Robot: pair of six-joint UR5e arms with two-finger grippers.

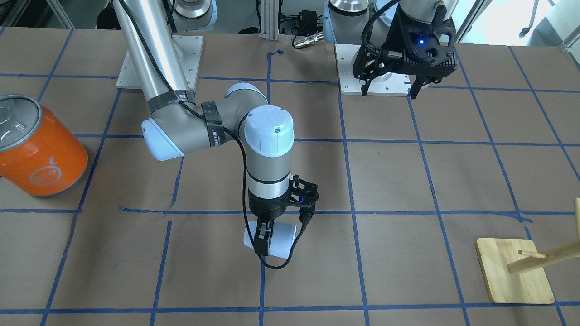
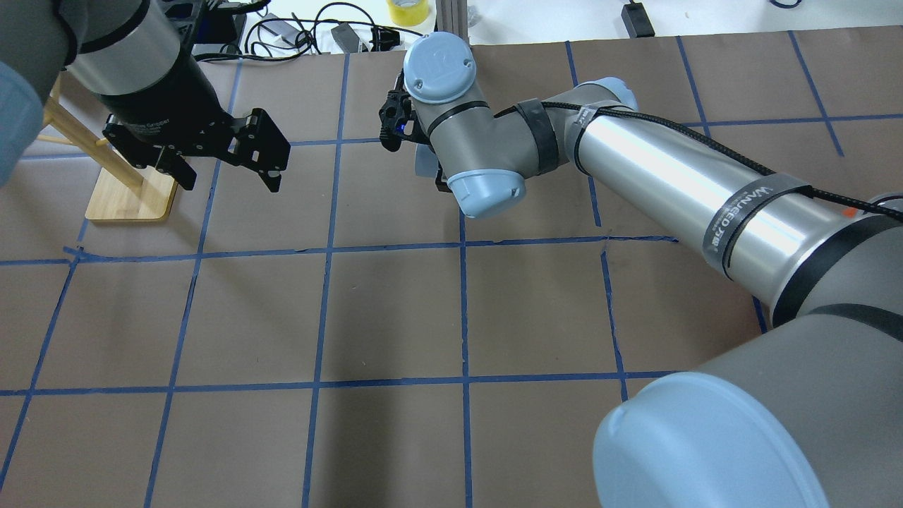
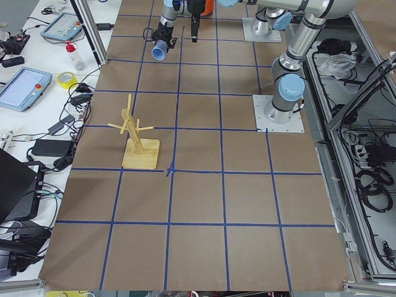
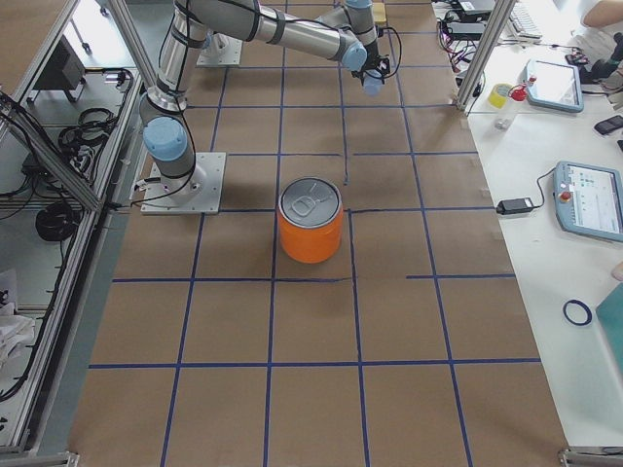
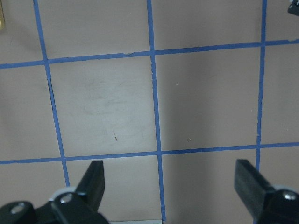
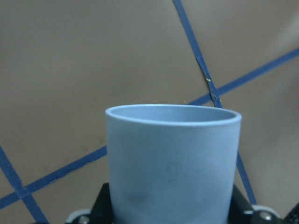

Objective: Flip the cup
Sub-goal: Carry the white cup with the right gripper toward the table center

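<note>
The pale blue cup [image 1: 283, 242] is gripped on its side by my right gripper [image 1: 267, 242], which points down over the table near the middle front. The right wrist view shows the cup [image 6: 173, 163] close up between the two fingers, rim toward the camera. The cup is held clear of the table. Only a sliver of the cup [image 2: 423, 159] shows past the wrist in the overhead view. It also shows in the left side view [image 3: 159, 51] and the right side view [image 4: 372, 86]. My left gripper [image 1: 389, 90] is open and empty, raised near its base [image 2: 226, 166] [image 5: 173, 182].
A large orange can [image 1: 38, 149] with a silver lid stands far to the right arm's side [image 4: 310, 222]. A wooden peg stand [image 1: 514, 276] on a square base stands near the left arm's side [image 2: 130, 190]. Blue tape lines grid the brown table.
</note>
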